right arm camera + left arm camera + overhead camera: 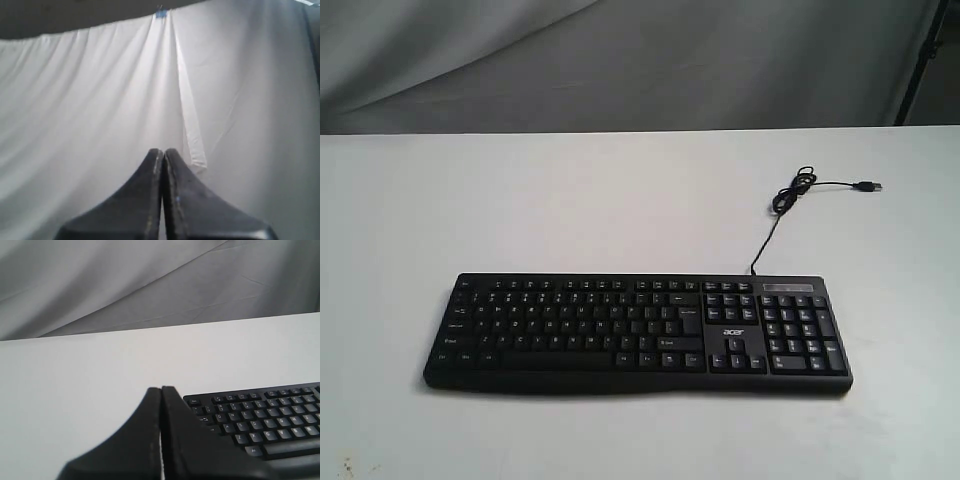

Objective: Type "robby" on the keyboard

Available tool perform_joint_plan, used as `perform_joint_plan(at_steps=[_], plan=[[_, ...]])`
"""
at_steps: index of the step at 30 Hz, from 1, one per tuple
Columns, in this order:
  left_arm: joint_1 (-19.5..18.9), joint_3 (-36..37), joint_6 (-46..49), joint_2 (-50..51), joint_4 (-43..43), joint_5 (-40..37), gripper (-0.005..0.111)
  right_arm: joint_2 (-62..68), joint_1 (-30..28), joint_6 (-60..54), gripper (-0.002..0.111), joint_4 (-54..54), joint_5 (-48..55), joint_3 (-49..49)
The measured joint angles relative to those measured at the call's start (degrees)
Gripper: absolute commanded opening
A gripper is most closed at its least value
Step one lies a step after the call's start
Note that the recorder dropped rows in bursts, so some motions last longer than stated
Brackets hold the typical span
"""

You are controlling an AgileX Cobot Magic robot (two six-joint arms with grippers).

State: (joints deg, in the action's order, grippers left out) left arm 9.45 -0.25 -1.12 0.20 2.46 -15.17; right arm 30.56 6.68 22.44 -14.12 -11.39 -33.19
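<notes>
The keyboard (638, 333) lies flat on the white desk (520, 200), toward the near edge and a little right of the middle. It is black and wide. Its long side runs from left to right, and the number pad is at its right end. The key legends are white, and a small white "acer" logo sits between the main keys and the number pad.

A thin black cable (772, 235) leaves the far edge of the keyboard near the right end. It goes away over the desk, makes a small loose coil, and ends in a plug (868, 186) that lies bare on the desk at the far right.

The left fingers (170, 400) are black and are pressed together with nothing between them. They hang over the desk close to the left end of the keyboard (260, 422). They do not touch it.

The right fingers (172, 165) are also pressed together and hold nothing. They point at the pale hanging cloth (100, 100), and a small blue thing (160, 13) sits at the top of the cloth.

The same grey cloth (620, 60) hangs in folds behind the far edge of the desk. A dark pole (923, 60) stands at the far right.
</notes>
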Motion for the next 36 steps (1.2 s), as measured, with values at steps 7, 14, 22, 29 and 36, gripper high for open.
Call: perform_joint_plan(at_steps=[7, 14, 22, 29, 36], plan=[[0.00, 0.00, 0.00, 0.00, 0.00, 0.00, 0.000, 25.39, 8.39, -0.39, 0.000, -22.10, 12.68, -19.15], [0.00, 0.00, 0.00, 0.00, 0.00, 0.00, 0.000, 39.41, 16.82, -12.40, 0.000, -19.55, 36.95, -37.25], [0.00, 0.00, 0.00, 0.00, 0.00, 0.00, 0.000, 51.59, 17.81, -53.96, 0.000, 24.42, 55.57, -57.09], [0.00, 0.00, 0.00, 0.00, 0.00, 0.00, 0.000, 62.02, 17.84, -71.17, 0.000, 40.27, 69.68, -66.35], [0.00, 0.00, 0.00, 0.00, 0.00, 0.00, 0.000, 71.98, 18.19, -79.55, 0.000, 51.35, 76.45, -66.81]])
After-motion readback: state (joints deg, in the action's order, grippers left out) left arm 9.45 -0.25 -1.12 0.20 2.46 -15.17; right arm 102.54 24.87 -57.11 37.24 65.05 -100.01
